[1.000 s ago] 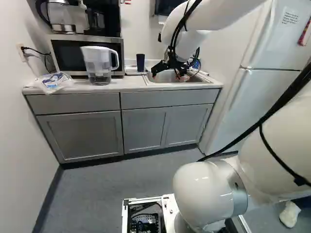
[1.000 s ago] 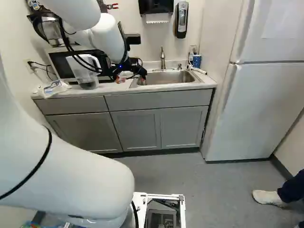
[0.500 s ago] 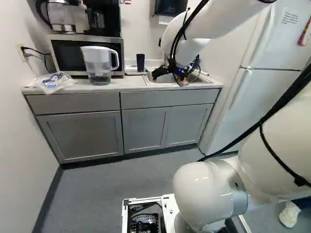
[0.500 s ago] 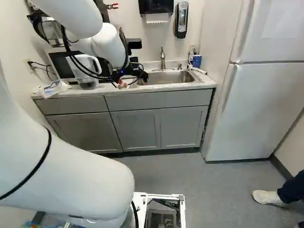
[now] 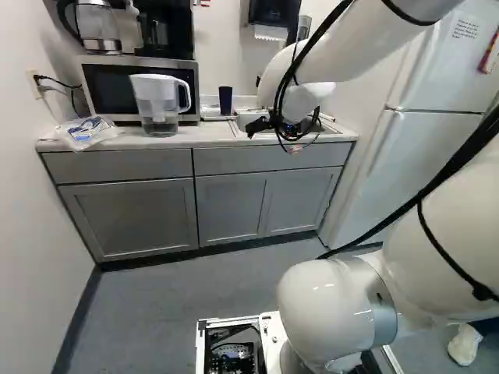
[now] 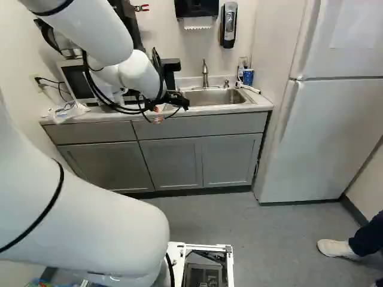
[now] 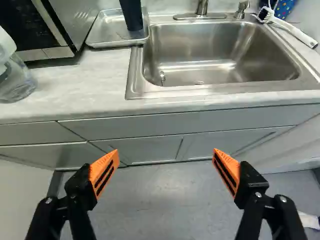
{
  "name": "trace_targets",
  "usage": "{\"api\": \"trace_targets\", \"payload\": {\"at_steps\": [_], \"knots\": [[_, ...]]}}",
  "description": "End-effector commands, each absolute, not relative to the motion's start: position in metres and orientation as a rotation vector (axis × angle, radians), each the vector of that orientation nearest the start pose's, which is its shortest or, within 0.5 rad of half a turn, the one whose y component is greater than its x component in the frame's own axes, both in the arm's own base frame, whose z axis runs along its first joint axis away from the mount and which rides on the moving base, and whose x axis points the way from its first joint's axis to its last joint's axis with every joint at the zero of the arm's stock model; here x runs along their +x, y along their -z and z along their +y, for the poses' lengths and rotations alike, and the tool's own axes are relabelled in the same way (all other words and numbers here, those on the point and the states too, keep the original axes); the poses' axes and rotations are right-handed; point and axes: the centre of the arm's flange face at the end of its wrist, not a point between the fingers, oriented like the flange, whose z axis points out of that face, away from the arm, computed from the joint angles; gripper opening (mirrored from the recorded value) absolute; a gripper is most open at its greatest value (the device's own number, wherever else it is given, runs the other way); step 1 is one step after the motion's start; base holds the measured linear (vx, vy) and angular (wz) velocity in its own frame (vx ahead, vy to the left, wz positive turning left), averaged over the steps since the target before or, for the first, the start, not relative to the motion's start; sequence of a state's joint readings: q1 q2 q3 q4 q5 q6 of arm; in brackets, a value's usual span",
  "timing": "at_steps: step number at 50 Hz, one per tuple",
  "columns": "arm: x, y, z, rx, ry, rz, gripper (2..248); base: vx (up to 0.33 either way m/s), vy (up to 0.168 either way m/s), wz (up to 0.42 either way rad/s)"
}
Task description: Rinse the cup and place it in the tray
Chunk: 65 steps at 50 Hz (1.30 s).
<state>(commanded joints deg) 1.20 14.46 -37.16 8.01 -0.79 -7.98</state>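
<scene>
Bright diffuse light, glare in the sink (image 7: 200, 46), soft shadow beneath the microwave (image 7: 80, 22)

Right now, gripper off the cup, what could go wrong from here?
Cup: it stands near the sink-side rim of the tray, so a sideways brush by the gripper might tip the cup toward the sink.

Cables: black loops hang off the arm and could snag the faucet on a reach back over the sink.

Counter: the open fingers show in front of its edge; driving forward while low may hit it.

A kitchenette, with steel sink (image 7: 220, 60), faucet (image 6: 205, 73), microwave (image 5: 97, 86), coffee maker (image 5: 156, 31) and refrigerator (image 6: 329, 131).
</scene>
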Motion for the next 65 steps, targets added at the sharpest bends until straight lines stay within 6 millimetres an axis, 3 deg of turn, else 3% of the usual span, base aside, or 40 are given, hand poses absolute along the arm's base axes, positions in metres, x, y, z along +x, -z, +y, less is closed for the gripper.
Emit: {"api": "trace_targets", "payload": {"at_steps": [41, 65], "knots": [[0.351, -0.445, 0.001, -2.732, 1.596, 0.0, 247, 0.0, 0.0, 0.0], [0.317, -0.405, 0.0, -2.661, 1.707, 0.002, 247, 0.0, 0.0, 0.0]]}}
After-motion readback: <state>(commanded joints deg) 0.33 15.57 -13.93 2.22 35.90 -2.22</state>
